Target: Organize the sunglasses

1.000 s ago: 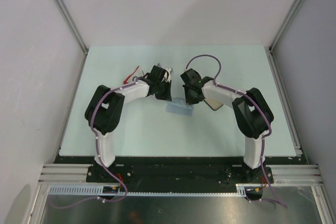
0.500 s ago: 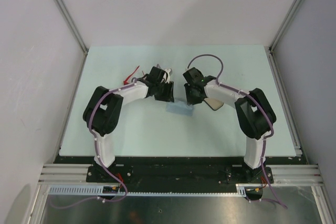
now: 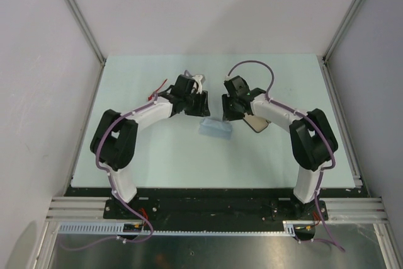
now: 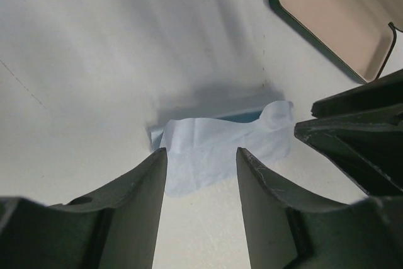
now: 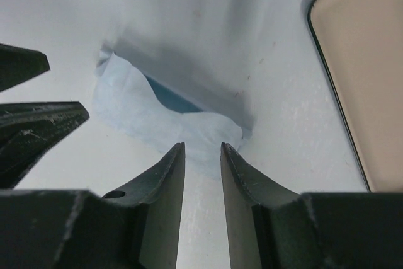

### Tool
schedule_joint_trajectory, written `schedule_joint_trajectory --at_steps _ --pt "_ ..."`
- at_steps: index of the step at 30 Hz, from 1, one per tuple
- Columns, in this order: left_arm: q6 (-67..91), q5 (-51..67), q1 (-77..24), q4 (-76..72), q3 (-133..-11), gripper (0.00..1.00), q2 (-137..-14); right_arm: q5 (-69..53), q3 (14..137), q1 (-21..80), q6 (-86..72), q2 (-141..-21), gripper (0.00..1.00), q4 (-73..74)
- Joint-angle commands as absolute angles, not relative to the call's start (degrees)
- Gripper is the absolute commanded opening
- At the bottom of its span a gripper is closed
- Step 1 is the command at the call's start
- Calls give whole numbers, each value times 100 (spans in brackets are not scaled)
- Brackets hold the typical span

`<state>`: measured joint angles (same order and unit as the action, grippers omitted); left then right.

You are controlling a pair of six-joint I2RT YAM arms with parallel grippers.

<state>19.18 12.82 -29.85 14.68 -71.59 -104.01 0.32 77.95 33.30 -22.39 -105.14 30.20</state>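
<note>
Left tool (image 4: 201, 152): you see its two fingers apart, with a wide gap between them. Nothing is clamped there. It hangs over the far-left part of the cloth and points down at it.
Right tool (image 5: 202, 146): its fingers are also apart, but the gap is narrower. Nothing is gripped between them. It points down at the edge of the cloth.
Both tools: they face each other over the middle of the desk (image 3: 151, 149), close together but not touching. Each wrist camera shows the dark fingers of the other tool at the side of its view.
Sunglasses (image 3: 158, 90): you find only a thin red part of them from above, on the desk just beyond the left arm and to the left of the left tool. The arm hides the rest. Neither tool touches them.
Cloth (image 4: 220, 146): pale blue and crumpled, it lies on the desk with a darker blue strip showing at one edge.
Case (image 3: 257, 124): it lies to the right of the cloth, partly under the right arm. You see a pale beige face with a dark rim.
</note>
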Motion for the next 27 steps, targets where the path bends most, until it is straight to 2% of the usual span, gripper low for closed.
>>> schedule_joint_trajectory --at_steps 1,5,11,20,27 --pt "2188 1249 -3015 1415 -7540 52 -10617 -290 7883 3243 -2408 -10862 32 2540" --pt "2399 976 -3006 1406 -7655 51 -10784 -159 8086 3234 -2505 -11188 19 2409" --pt "2408 870 -2988 1406 -7655 50 -10784 -193 8375 3234 -2496 -11487 9 2363" --pt "2443 879 -2953 1415 -7532 50 -10688 -88 8473 3270 -2417 -11356 8 2435" --pt "2452 782 -2927 1415 -7488 50 -10644 -263 8833 3287 -2259 -11742 8 2557"
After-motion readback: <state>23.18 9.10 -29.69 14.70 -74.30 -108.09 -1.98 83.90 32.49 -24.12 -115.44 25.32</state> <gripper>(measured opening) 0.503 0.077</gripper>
